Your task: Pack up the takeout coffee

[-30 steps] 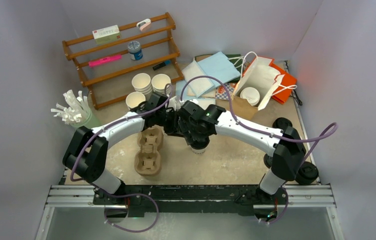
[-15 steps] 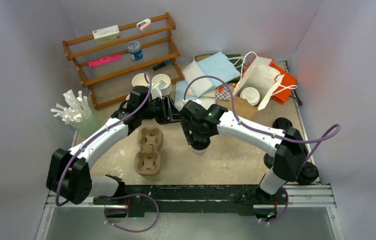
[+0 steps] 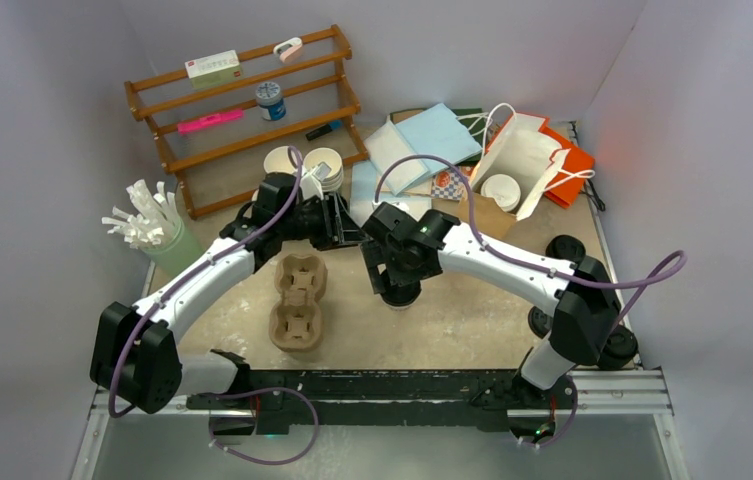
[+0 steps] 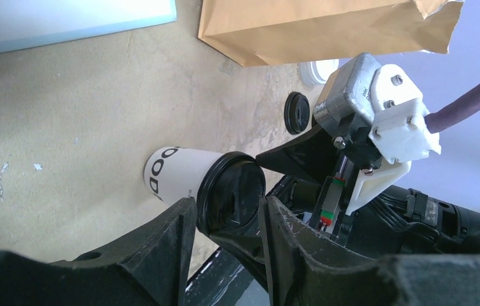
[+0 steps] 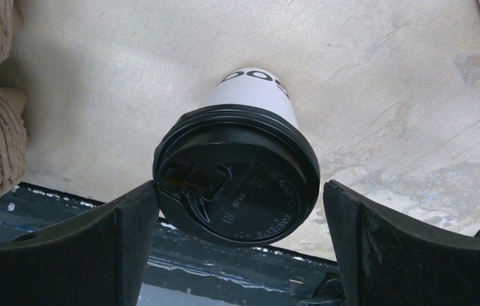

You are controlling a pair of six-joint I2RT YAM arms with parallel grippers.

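**Ana:** Cup first: where is the coffee cup [image 5: 253, 95]?

**Ben:** It stands on the table [image 5: 384, 76], near the middle, just right of the brown pulp cup tray [image 3: 297, 300]. It is white with black letters. Its black lid [image 5: 237, 172] is on.

**Ana:** Is anything holding it?

**Ben:** No. The right gripper [image 5: 240, 185] hangs right over it. Its jaws are wide apart, one on each side of the lid. One finger [image 5: 97, 255] is very close to the lid's rim, and I cannot tell if it touches. The other one is very close too.

**Ana:** And the left gripper [image 4: 226, 204]?

**Ben:** It is next to the right one, a bit farther back. Its jaws are apart too, with nothing between them. Its own camera sees the cup through the gap, farther off.

**Ana:** What else is around?

**Ben:** A brown paper bag [image 4: 326, 25] sits farther back than the cup. A loose black lid [image 4: 298, 113] and a white lid [image 4: 317, 70] lie on the table near that bag. Some open paper cups [image 3: 302, 165] stand at the back by the wooden rack [image 3: 242, 110]. A white bag with handles [image 3: 527, 160] is at the back right.
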